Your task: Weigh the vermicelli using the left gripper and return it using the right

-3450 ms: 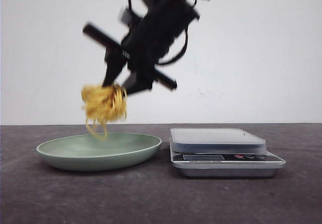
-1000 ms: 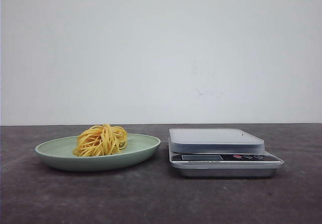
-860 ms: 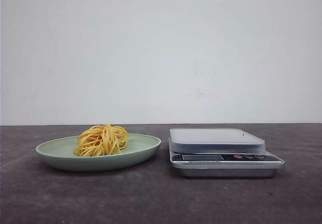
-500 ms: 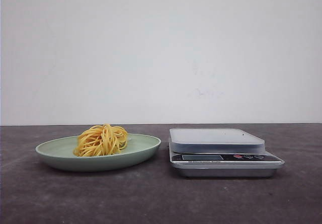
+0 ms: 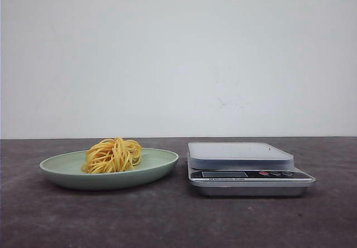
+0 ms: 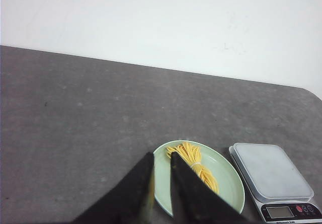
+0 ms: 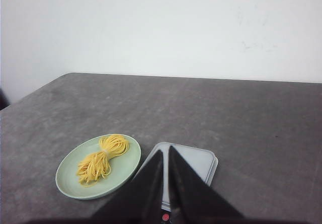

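The yellow vermicelli bundle (image 5: 112, 155) lies in the pale green plate (image 5: 56, 173) on the left of the table. The scale (image 5: 240, 156) stands to its right with a bare platform. Neither arm shows in the front view. In the left wrist view my left gripper (image 6: 161, 156) hangs high above the near rim of the plate (image 6: 229, 183), empty, its fingers a narrow slit apart beside the vermicelli (image 6: 193, 161). In the right wrist view my right gripper (image 7: 165, 150) is high above the scale (image 7: 198, 161), fingers nearly together and empty, with the vermicelli (image 7: 103, 158) in the plate (image 7: 70, 183).
The dark grey table top (image 5: 167, 220) runs back to a white wall (image 5: 178, 58). The scale (image 6: 271, 171) stands just to the right of the plate, with its display and buttons facing the front.
Earlier an arm held the vermicelli above the plate. Now the bundle lies in the plate and the arm has left the front view. Nothing on the table has moved in the last second.
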